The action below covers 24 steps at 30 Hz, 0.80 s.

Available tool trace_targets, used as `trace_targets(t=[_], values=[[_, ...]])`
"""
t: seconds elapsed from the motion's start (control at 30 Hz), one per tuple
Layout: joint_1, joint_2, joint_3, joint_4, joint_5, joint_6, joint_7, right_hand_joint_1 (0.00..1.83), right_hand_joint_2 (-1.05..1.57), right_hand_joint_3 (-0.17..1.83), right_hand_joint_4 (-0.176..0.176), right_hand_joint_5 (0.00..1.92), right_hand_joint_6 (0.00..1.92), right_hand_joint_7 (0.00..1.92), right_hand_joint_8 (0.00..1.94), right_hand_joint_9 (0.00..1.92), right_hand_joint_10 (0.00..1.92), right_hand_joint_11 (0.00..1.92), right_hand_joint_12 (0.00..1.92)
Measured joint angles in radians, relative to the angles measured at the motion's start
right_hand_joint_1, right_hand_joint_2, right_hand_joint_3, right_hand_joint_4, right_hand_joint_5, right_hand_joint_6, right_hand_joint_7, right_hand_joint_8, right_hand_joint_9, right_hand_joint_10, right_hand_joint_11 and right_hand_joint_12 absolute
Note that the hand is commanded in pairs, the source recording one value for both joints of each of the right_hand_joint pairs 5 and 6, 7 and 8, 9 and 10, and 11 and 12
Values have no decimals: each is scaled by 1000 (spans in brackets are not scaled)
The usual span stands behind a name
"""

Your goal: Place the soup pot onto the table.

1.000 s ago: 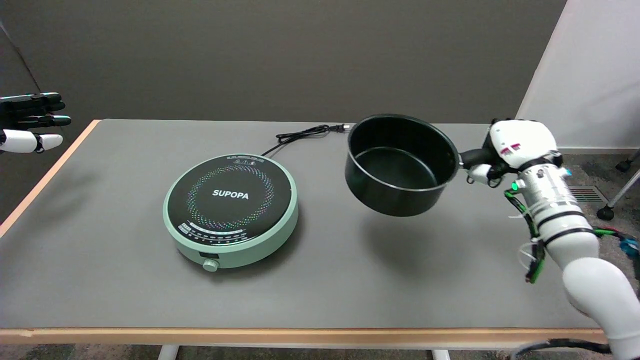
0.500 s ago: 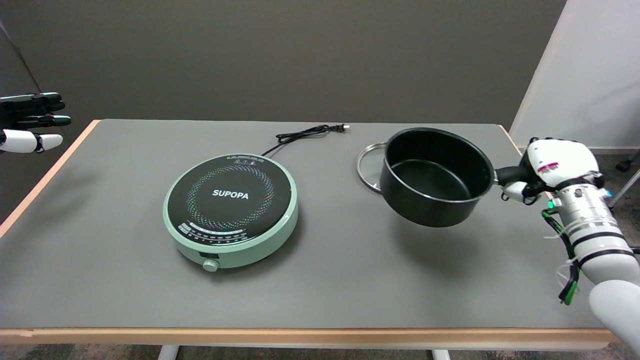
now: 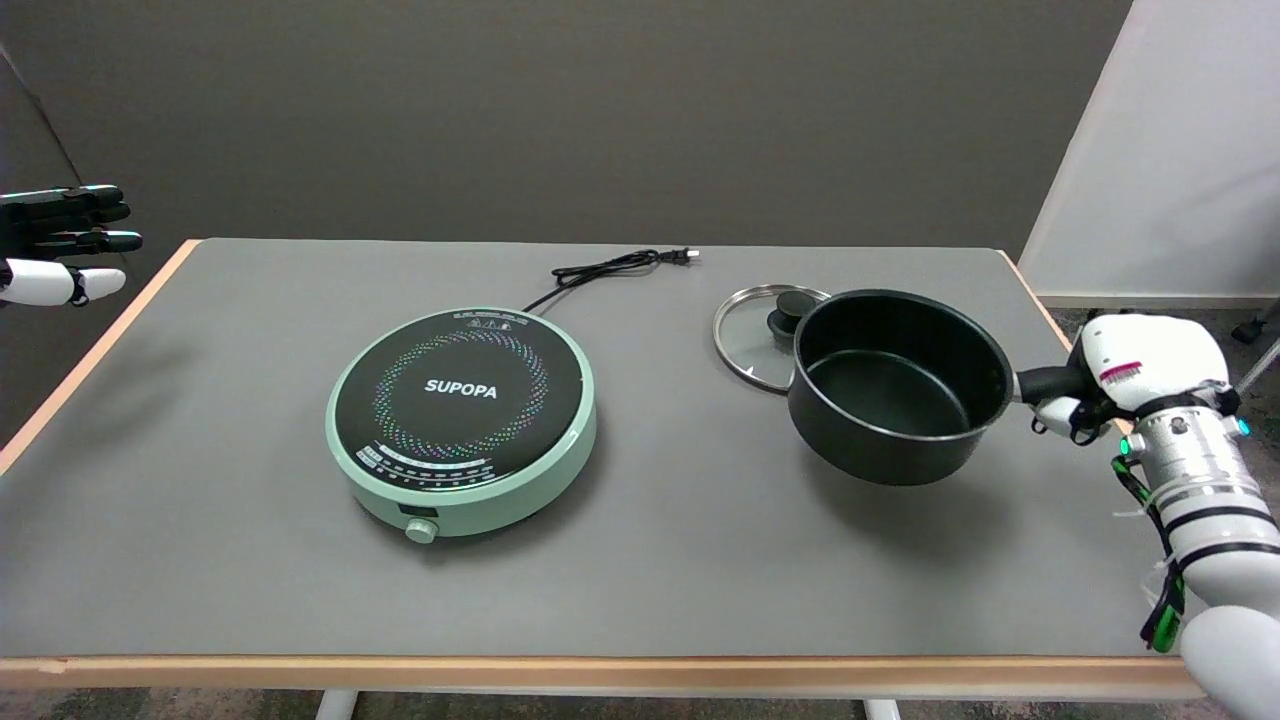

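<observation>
Lowering is the step in hand: the right hand (image 3: 1120, 380) grips the handle of the soup pot (image 3: 897, 385), which hangs tilted just above the table (image 3: 250, 520) beside the glass lid (image 3: 752, 335), so next it likely levels, descends and lets go.

A: What does the right hand (image 3: 1128, 375) look like?

B: A rounded white shell over the back, with a small dark red label on it. The parts underneath are black, and the fingertips (image 3: 1050, 414) are white.

A: And the right arm (image 3: 1205, 505) behind it?

B: A silver metallic wrist cuff with small green and teal lights, then white segments ringed by black bands. Green and black cables run along its near side, bound with thin white ties.

A: The hand at far left (image 3: 58, 243)?

B: Black fingers above, a white thumb below with a white tip.
</observation>
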State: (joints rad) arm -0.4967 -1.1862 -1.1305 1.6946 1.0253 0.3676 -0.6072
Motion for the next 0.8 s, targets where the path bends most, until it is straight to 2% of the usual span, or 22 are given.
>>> trace_targets(t=[0.37, 0.8], values=[[-43, -40, -15, -34, -97, 81, 84, 796, 1031, 807, -20, 1920, 1920, 1920, 1920, 1920, 1920, 1920, 1920], [-79, -72, -51, -64, -140, 153, 121, 794, 1014, 815, -19, 1920, 1920, 1920, 1920, 1920, 1920, 1920, 1920]])
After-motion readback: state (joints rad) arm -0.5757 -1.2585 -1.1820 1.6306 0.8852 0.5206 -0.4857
